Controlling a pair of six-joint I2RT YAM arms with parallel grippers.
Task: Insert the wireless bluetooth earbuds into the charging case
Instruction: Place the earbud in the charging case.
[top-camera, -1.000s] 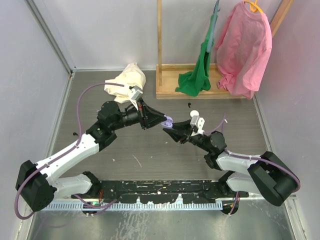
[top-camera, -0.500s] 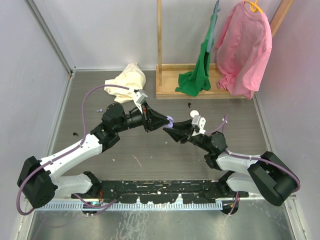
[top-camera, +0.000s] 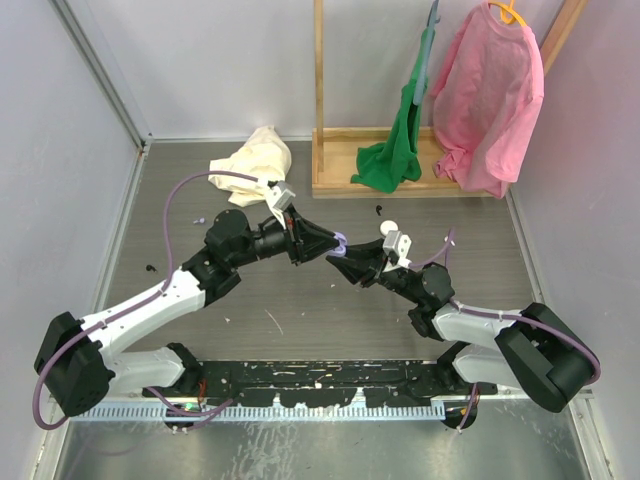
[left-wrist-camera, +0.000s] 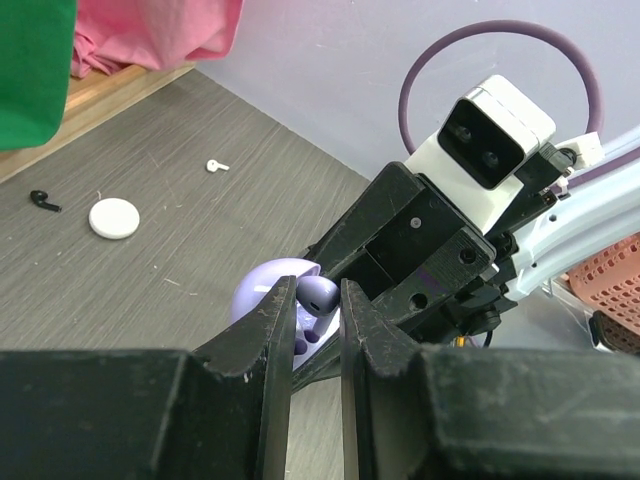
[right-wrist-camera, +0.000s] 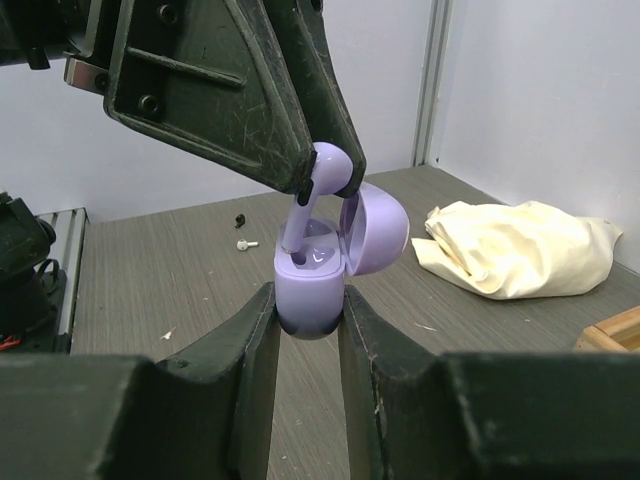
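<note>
My right gripper (right-wrist-camera: 308, 305) is shut on an open lilac charging case (right-wrist-camera: 312, 285), lid tipped back to the right, held above the table. My left gripper (left-wrist-camera: 317, 298) is shut on a lilac earbud (left-wrist-camera: 320, 294); in the right wrist view the earbud (right-wrist-camera: 322, 175) has its stem tip at the case's left socket. In the top view both grippers meet at mid-table, left (top-camera: 333, 245), right (top-camera: 346, 258), with the case (top-camera: 338, 247) between them. A white earbud (left-wrist-camera: 216, 165) and a black earbud (left-wrist-camera: 42, 200) lie loose on the table.
A round white case (top-camera: 387, 226) lies right of the grippers. A cream cloth (top-camera: 250, 160) sits at the back left. A wooden rack (top-camera: 330, 178) with green (top-camera: 395, 150) and pink (top-camera: 485, 100) garments stands at the back right. Walls close both sides.
My left arm has moved down slightly and kept the earbud at the open case. The right arm has held still with the case.
</note>
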